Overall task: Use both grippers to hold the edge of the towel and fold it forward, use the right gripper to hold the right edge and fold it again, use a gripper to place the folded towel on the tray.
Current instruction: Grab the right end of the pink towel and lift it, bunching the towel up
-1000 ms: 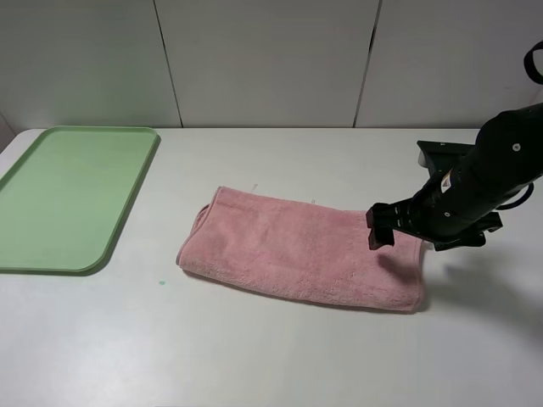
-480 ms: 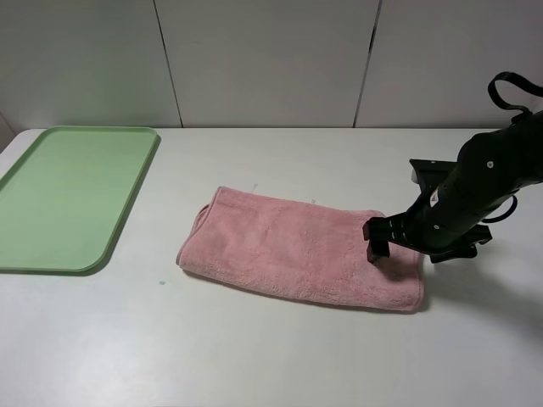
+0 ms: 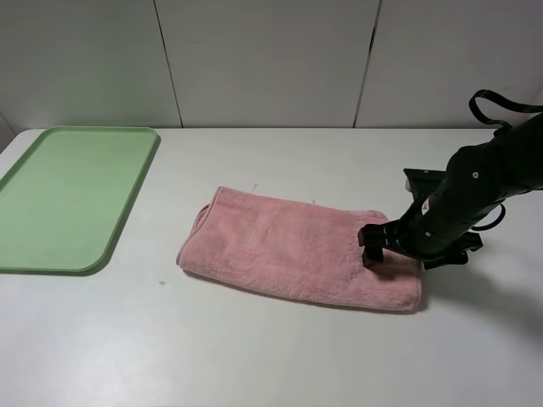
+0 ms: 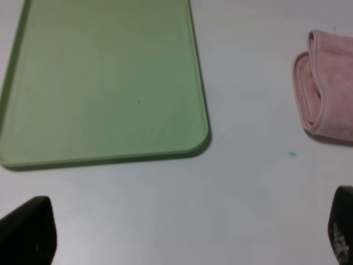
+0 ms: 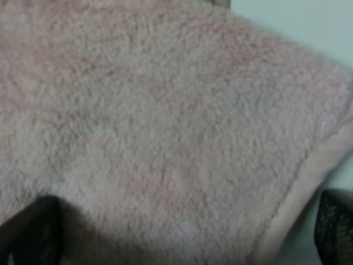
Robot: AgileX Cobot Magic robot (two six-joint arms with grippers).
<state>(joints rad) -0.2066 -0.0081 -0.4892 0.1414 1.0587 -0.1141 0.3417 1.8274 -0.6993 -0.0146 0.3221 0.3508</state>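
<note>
The pink towel [image 3: 280, 246] lies folded into a long band across the middle of the white table. My right gripper [image 3: 375, 246] is down on its right end, open, with one fingertip on the cloth and the other just past its right edge. In the right wrist view the towel [image 5: 154, 121] fills the picture between the two spread fingertips [image 5: 30, 232], and the edge of the towel [image 5: 309, 187] runs close to the other tip. The pale green tray [image 3: 68, 191] lies at the far left. My left gripper [image 4: 185, 234] hangs open above bare table near the tray [image 4: 105, 83], with the towel's folded end [image 4: 325, 99] off to one side.
A small green speck [image 3: 159, 281] marks the table in front of the towel's left end. A white panelled wall [image 3: 271, 59] stands behind the table's far edge.
My right gripper has come down onto the towel's right end, denting the cloth. The towel, the tray and the gripper's opening look the same.
</note>
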